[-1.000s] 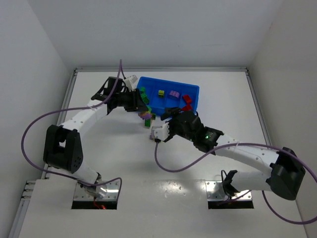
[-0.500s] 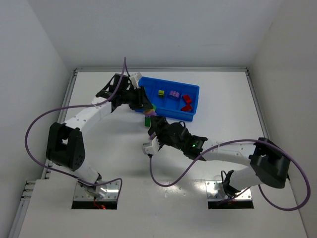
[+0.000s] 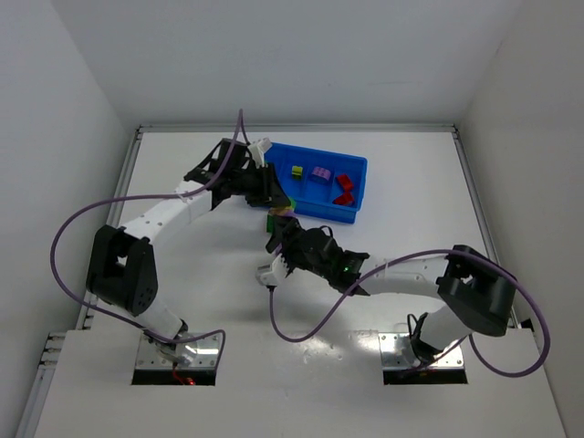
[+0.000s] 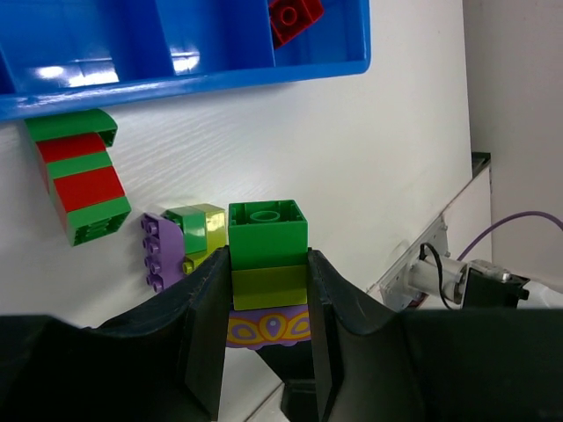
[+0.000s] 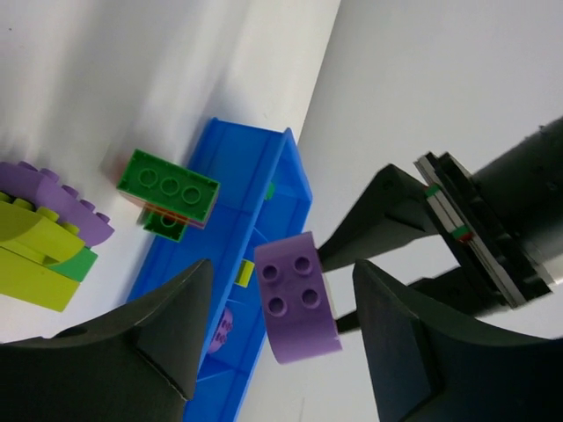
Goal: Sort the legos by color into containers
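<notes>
Top external: few legos (image 3: 344, 189) in tray (image 3: 319, 212), clusters (image 4: 79, 180) outside its front wall; left gripper (image 4: 266, 259) clamped on green-topped stack (image 4: 268, 233); right gripper (image 5: 281, 272) spread, empty. Mostly undone, by the look.

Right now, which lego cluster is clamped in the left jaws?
The green, yellow-green and purple stack, pinched between them; the red-and-green striped stack and the purple and yellow-green cluster lie ungripped on the table.
</notes>
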Available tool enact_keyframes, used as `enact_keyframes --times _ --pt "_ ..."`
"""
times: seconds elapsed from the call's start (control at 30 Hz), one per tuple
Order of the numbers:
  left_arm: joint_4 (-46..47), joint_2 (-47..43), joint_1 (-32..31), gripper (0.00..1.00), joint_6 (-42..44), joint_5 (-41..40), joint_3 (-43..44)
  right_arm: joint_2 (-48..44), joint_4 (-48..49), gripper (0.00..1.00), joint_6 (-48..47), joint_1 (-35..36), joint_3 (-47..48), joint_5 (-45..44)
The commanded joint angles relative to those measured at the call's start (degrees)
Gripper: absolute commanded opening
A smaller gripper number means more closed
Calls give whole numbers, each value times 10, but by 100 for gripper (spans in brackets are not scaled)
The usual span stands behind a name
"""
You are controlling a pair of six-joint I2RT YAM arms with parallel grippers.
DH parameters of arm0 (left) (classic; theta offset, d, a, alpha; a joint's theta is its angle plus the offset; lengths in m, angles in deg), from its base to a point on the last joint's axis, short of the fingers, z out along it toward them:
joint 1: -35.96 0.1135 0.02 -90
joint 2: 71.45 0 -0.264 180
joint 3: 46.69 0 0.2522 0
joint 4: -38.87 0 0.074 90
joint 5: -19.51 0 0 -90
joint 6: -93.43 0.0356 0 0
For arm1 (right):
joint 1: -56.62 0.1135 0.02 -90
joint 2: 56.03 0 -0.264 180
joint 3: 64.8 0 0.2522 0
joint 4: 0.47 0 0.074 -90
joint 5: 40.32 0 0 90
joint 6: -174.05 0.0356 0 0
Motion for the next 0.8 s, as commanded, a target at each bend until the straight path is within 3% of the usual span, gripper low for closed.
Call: enact_keyframes --times 0.0,0.37,0.47,0.5,0.57,0.6,0.77 --pt "4 -7 -11 0 -15 10 17 9 25 64 -10 5 28 -8" --pt "26 -31 -11 0 -27 22 -12 40 58 16 -25 -1 28 -19" --pt "26 -36 -11 0 -27 22 -23 40 81 14 -32 -1 22 -26" --pt "31 -36 -16 0 -27 22 -23 40 92 32 -38 -1 16 -27" --pt "31 -36 -16 0 -27 22 -23 34 166 50 -54 11 -16 -34" --pt "31 -36 -16 0 -27 22 -28 25 182 66 -60 11 -28 -25" --pt "37 -36 -16 0 -32 22 -28 -8 169 71 -65 36 -59 -44"
